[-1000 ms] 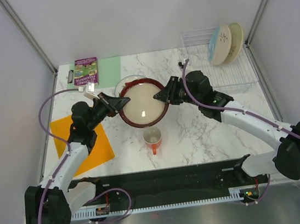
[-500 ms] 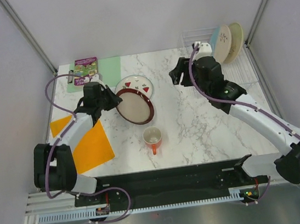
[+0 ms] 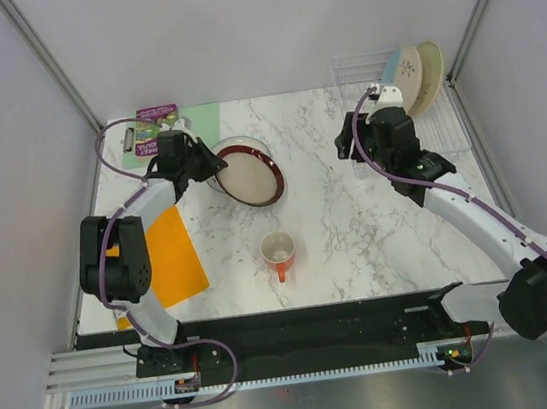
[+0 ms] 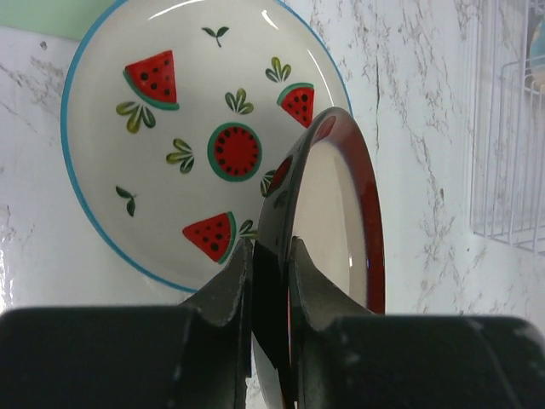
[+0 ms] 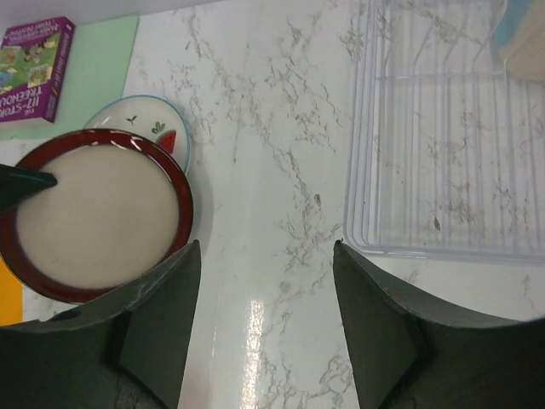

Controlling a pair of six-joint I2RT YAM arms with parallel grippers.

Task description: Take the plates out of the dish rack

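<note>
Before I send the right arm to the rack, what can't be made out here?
Sprigged plate and pale plate: cut off by the right wrist view's top-right corner; in the top view the first partly covers the second.
Watermelon plate: top view, mostly under the maroon-rimmed plate.
That plate's lower rim: left wrist view, behind the fingers of the left gripper.

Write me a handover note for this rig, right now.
Left gripper: shut on the maroon-rimmed plate, held tilted over the watermelon plate, which lies flat on the table.
Right gripper: open, empty, near the dish rack.
Done: watermelon plate out.
To do: set the maroon one down, then unload the sprig plate and the pale yellow plate standing at the rack's far end.
</note>
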